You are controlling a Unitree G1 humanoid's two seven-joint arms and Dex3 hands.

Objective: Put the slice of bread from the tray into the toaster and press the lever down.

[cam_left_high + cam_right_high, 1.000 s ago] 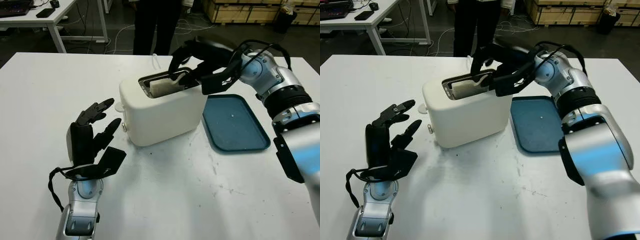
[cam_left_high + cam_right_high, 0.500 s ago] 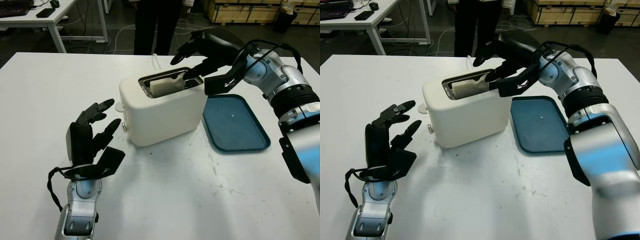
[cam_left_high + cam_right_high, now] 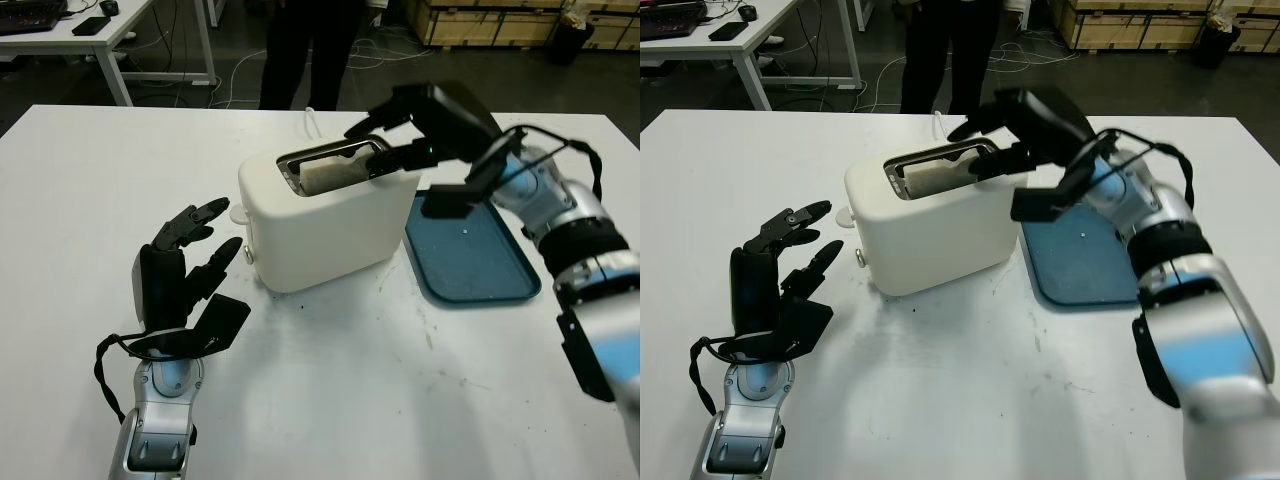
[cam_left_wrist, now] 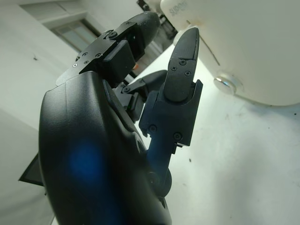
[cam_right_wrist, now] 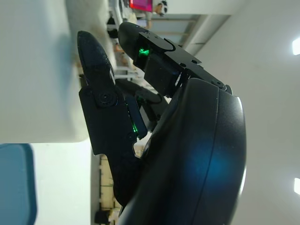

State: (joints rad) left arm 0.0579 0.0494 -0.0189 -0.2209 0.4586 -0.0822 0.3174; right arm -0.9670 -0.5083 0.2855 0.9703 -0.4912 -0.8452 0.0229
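A white toaster [image 3: 325, 215] stands mid-table with the pale bread slice [image 3: 335, 172] sitting in its top slot. My right hand [image 3: 385, 145] hovers open just over the toaster's right end, its fingers off the bread; up close it is beside the toaster wall [image 5: 33, 70]. The blue tray [image 3: 465, 250] lies to the right of the toaster with nothing on it. My left hand [image 3: 190, 260] is open and raised to the left of the toaster, a short way from the white lever knob [image 3: 238, 213] on that side. The left wrist view shows the toaster [image 4: 253, 42] beyond my fingers [image 4: 180, 70].
A person in dark trousers [image 3: 300, 50] stands just past the table's far edge. A white desk [image 3: 90, 30] is at the back left and wooden crates [image 3: 490, 20] at the back right. Bare white tabletop [image 3: 350, 380] lies in front of the toaster.
My right hand has let go of the bread and opened wider and turned a little, staying just over the slot. The bread stays in the toaster. The left hand has not moved.
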